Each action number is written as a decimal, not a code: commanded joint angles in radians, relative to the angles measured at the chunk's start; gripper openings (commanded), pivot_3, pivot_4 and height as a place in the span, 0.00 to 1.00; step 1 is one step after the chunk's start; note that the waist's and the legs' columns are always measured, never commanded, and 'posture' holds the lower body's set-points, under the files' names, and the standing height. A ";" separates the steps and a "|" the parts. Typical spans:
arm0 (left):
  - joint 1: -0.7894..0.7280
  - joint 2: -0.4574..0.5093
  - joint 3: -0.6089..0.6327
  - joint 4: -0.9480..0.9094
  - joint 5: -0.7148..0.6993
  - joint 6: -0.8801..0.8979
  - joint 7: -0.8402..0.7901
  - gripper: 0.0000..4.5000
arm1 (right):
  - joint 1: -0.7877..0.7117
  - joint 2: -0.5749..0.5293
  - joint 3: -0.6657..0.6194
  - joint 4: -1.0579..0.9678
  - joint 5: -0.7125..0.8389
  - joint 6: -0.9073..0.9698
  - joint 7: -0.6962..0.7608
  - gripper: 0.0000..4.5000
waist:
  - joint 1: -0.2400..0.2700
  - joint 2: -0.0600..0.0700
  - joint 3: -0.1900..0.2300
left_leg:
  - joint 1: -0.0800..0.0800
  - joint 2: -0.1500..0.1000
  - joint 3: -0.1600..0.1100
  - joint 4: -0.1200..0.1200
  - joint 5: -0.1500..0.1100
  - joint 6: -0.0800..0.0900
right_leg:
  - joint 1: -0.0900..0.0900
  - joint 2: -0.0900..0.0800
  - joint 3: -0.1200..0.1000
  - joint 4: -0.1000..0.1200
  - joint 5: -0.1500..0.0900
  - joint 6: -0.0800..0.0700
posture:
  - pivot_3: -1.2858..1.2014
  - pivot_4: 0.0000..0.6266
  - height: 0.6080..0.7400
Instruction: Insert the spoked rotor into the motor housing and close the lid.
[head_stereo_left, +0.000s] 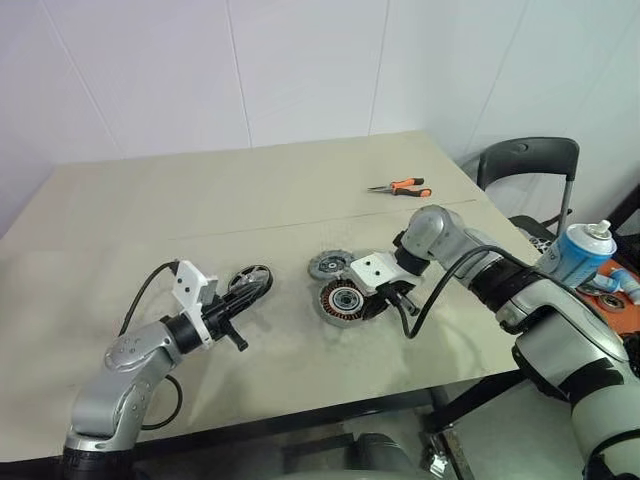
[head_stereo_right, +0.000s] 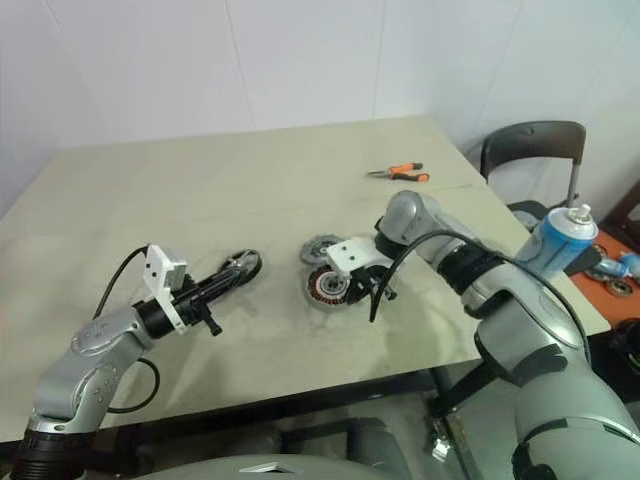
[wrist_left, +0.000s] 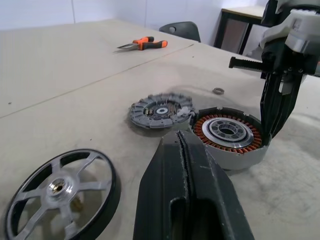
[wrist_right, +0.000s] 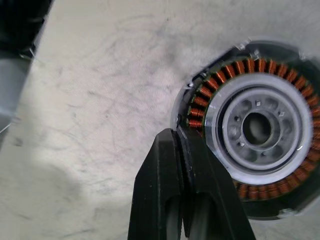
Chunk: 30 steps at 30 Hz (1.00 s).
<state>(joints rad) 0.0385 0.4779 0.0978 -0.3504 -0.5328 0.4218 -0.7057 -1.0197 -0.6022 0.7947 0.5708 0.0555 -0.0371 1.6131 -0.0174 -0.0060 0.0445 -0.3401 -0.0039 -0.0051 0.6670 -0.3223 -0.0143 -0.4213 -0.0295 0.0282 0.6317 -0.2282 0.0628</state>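
the rotor (wrist_left: 60, 187) lies flat on the worktop (head_stereo_left: 150, 215) beside the closed, empty left gripper (wrist_left: 186, 150), so open wide and pinch its rim. the right gripper (wrist_right: 181, 137) (closed, empty) sits at the housing (wrist_right: 252, 127) edge and should clear off, leaving the lid (wrist_left: 160, 110) alone.

Housing (wrist_left: 229, 137) in front of lid (wrist_left: 160, 110), rotor (wrist_left: 62, 194) to the left

One spoked rotor (wrist_left: 60, 192), one motor housing (wrist_left: 229, 136) with its ring of copper windings and one ribbed lid (wrist_left: 160, 110) lie on the surface (head_stereo_left: 300, 190): three motor parts in all. One pair of orange-handled pliers (head_stereo_left: 400, 187) lies farther back, and one small metal ring (wrist_left: 218, 91) lies near the housing. One blue spray can (head_stereo_left: 578, 252) stands off the surface's right edge, and one black chair (head_stereo_left: 528, 165) stands beyond it. Two claws show, the left claw (wrist_left: 184, 150) and the right claw (wrist_right: 182, 145).
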 joint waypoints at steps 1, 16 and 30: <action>-0.016 0.006 0.010 -0.046 -0.011 0.007 0.014 0.00 | -0.022 0.014 -0.020 -0.039 0.021 0.033 0.001 0.00 | 0.001 0.000 0.000 | 0.000 0.000 0.000 0.000 0.000 0.000 | 0.000 0.000 0.000 0.000 0.000 0.000 | 0.52 0.00 1.00; -0.024 0.008 0.015 -0.094 -0.027 0.058 0.050 0.00 | -0.004 0.082 -0.084 0.022 -0.042 0.003 0.001 0.00 | -0.001 0.000 0.000 | 0.000 0.000 0.000 0.000 0.000 0.000 | 0.000 0.001 0.000 0.000 0.000 0.000 | 0.52 0.00 1.00; -0.020 0.007 0.009 -0.071 -0.014 0.028 0.025 0.00 | 0.022 0.083 -0.125 0.009 -0.076 0.004 -0.005 0.18 | 0.002 0.000 0.000 | 0.000 0.000 0.000 0.000 0.000 0.000 | 0.001 0.001 0.000 0.000 0.000 0.000 | 0.52 0.00 1.00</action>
<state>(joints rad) 0.0320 0.4795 0.0960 -0.4059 -0.5451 0.4709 -0.6760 -0.9961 -0.5114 0.6961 0.5839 0.0021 -0.0081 1.6061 -0.0158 -0.0063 0.0443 -0.3397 -0.0041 -0.0050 0.6672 -0.3222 -0.0142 -0.4206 -0.0288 0.0281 0.6318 -0.2281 0.0628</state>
